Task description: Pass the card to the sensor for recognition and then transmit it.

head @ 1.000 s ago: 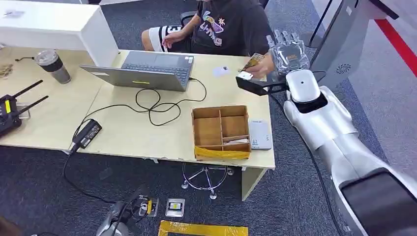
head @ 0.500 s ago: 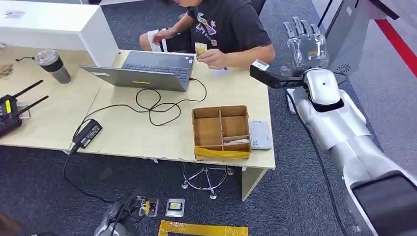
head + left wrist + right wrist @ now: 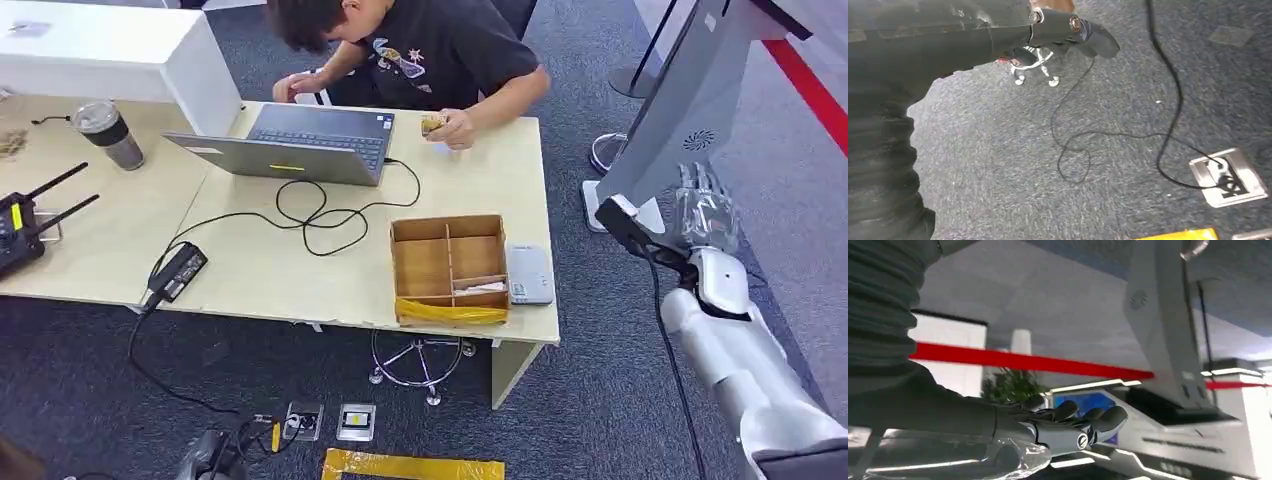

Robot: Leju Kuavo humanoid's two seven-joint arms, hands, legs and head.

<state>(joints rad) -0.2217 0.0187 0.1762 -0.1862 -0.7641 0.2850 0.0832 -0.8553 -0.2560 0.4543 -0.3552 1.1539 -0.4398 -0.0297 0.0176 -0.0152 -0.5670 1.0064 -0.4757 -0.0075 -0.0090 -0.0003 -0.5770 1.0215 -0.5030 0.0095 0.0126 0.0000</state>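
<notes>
- Right hand (image 3: 706,212), silver arm with transparent-covered dark fingers, at 3 o'clock in the head view, off the table's right edge; fingers extended and apart, grasping nothing. Right wrist view: fingers (image 3: 1088,422) straight, released.
- Left hand (image 3: 1068,31), left wrist view: dark fingers over grey carpet (image 3: 1128,90) and black cables; clenched or released cannot be told.
- Brown cardboard divided box (image 3: 449,266) near the table's front edge, at 4 o'clock of the pale wooden table (image 3: 250,270).
- White flat sensor device (image 3: 529,273) just beside the box, at its 3 o'clock.
- Grey open laptop (image 3: 300,143) at 11 o'clock from the box.
- Small yellowish card (image 3: 433,124) at 12 o'clock from the box, on the far table edge, held in the hand of a seated person in a dark T-shirt (image 3: 440,50).
</notes>
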